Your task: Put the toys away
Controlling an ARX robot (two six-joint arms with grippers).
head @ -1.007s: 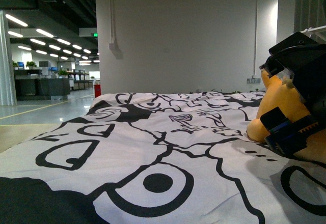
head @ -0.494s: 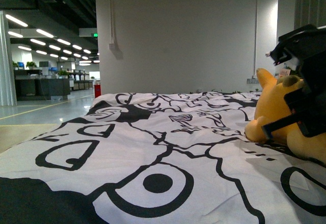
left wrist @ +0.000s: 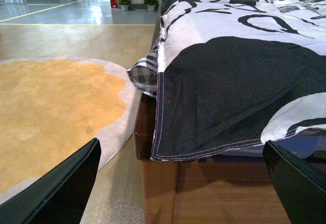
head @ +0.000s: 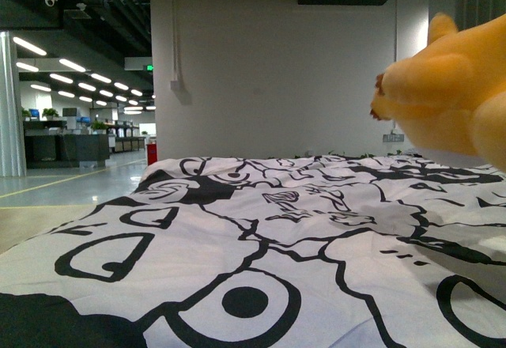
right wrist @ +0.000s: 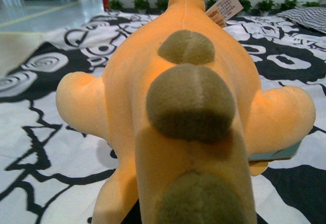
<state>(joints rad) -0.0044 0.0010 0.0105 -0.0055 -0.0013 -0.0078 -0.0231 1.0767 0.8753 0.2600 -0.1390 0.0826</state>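
The plush toy, orange-yellow and fuzzy, hangs in the air at the upper right of the front view, well above the black-and-white bedspread. In the right wrist view the toy fills the picture, its olive-green back bumps toward the camera and a paper tag at its far end. My right gripper is shut on the toy and its fingers are hidden behind it. My left gripper stands open with nothing between its fingers, low beside the bed's wooden corner.
The bedspread hangs over the wooden bed frame. An orange round rug lies on the floor beside the bed. A checked pillow sticks out at the bed's edge, and another lies at the far side.
The plush toy has gone from resting on the bedspread at the right to hanging high above it. The black right gripper no longer shows in the front view.
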